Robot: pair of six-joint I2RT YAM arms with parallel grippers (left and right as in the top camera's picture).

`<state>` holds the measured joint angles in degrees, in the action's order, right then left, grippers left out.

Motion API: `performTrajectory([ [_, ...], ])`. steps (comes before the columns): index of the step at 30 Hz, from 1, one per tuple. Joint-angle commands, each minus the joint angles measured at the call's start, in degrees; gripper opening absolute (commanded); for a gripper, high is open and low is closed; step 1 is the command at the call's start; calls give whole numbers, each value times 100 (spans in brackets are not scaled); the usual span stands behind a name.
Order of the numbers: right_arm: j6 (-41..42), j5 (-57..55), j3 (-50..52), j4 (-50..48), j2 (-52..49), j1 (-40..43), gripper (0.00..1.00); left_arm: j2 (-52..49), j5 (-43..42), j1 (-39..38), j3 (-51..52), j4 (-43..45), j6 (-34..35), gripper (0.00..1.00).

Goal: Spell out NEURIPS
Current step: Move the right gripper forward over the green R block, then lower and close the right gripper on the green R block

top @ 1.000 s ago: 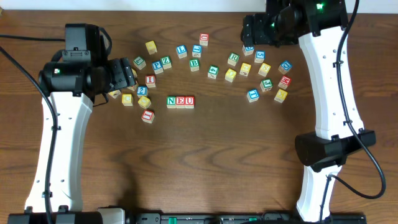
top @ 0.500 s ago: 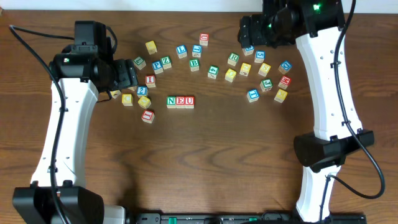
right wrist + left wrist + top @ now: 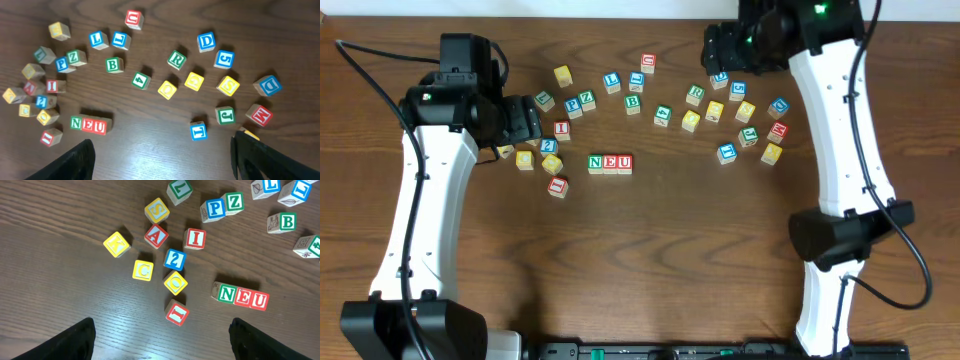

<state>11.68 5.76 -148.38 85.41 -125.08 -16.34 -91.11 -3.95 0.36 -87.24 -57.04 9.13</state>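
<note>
Three blocks reading N E U [image 3: 610, 163] stand in a row at mid-table; the row also shows in the left wrist view [image 3: 243, 296] and the right wrist view [image 3: 88, 124]. A green R block [image 3: 695, 94] [image 3: 176, 59] lies in the right cluster with a yellow S block [image 3: 228, 86]. A red I block [image 3: 561, 129] [image 3: 194, 238] and a blue P block [image 3: 573, 106] [image 3: 215, 208] lie in the left cluster. My left gripper [image 3: 520, 120] [image 3: 160, 345] is open and empty above the left cluster. My right gripper [image 3: 720, 45] [image 3: 160, 160] is open and empty above the right cluster.
Several other loose letter blocks lie across the far half of the table, among them a second red I block [image 3: 176, 313], a yellow C block [image 3: 143, 270], a green B block [image 3: 114, 64] and a blue T block [image 3: 198, 131]. The wood in front of the row is bare.
My left arm has lowered its gripper a little, then held still. My right arm has crept slightly left. No block has moved.
</note>
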Motion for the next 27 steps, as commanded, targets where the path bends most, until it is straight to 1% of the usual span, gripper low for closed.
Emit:
performTrajectory([
  [1, 61, -2, 11, -114, -345, -96, 80, -24, 13, 22, -111, -26, -55, 84],
  [8, 111, -31, 11, -831, -863, -299, 77, -24, 13, 22, -111, -57, -55, 84],
  [13, 125, -341, 11, -1353, -1279, -387, 74, -24, 13, 22, -111, -109, -52, 84],
  [17, 476, -643, 11, -1478, -1626, -382, 71, -24, 13, 22, -111, -133, -52, 84],
  [23, 1207, -809, 11, -1521, -2229, -337, 59, -24, 11, 22, -111, -144, -52, 84],
  [27, 1364, -929, 11, -1604, -2581, -337, 58, -24, 11, 22, -111, -205, -52, 84],
])
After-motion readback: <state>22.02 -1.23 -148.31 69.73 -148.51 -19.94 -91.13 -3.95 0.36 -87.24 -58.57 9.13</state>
